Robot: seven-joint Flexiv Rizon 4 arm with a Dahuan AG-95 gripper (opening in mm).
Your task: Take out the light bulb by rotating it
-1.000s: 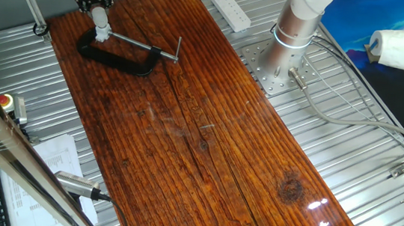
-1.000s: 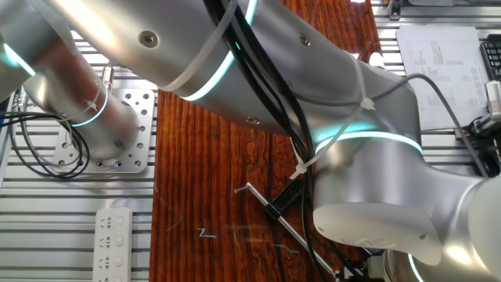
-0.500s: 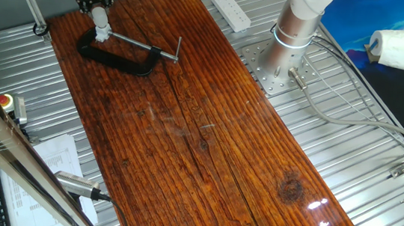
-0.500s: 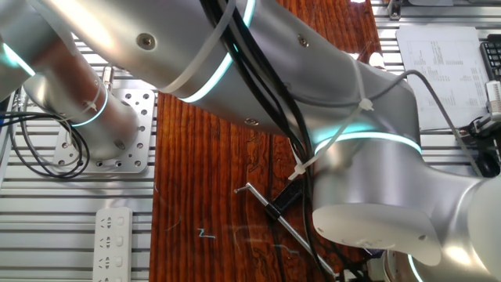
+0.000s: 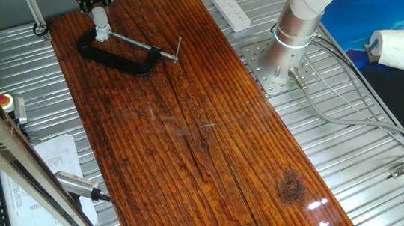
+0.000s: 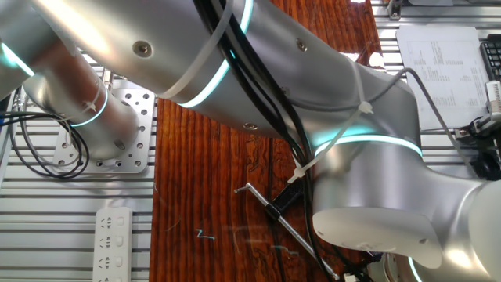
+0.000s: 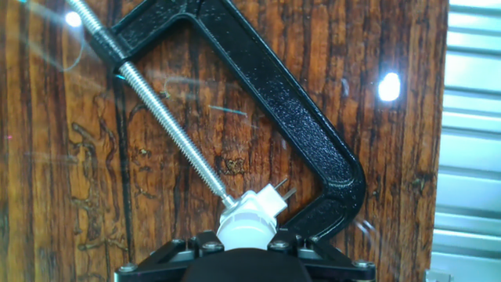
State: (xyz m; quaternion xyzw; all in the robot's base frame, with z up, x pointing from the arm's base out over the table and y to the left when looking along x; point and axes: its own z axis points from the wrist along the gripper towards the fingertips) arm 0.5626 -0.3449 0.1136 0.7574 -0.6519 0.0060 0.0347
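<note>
The light bulb [image 5: 101, 26] is a small white piece standing on end at the left jaw of a black C-clamp [image 5: 121, 58] that lies flat on the wooden board. My gripper [image 5: 96, 8] comes down from above and is shut on the bulb's top. In the hand view the white bulb [image 7: 248, 221] fills the bottom centre between the black finger mounts. It is wedged between the tip of the steel screw bar [image 7: 168, 127] and the clamp's frame [image 7: 274, 102]. In the other fixed view the arm hides the bulb and gripper; only the screw bar [image 6: 280, 222] shows.
The wooden board [image 5: 207, 136] lies on a slatted metal table. The arm's base [image 5: 295, 32] stands to the board's right, with a white power strip [image 5: 230, 8] behind it and cables beside it. A paper roll [image 5: 389, 48] sits far right. Papers [image 5: 58, 154] and a red button [image 5: 6, 100] lie left.
The arm's links have turned a little in the other fixed view, and the gripper has twisted slightly on the bulb. The clamp stays where it was.
</note>
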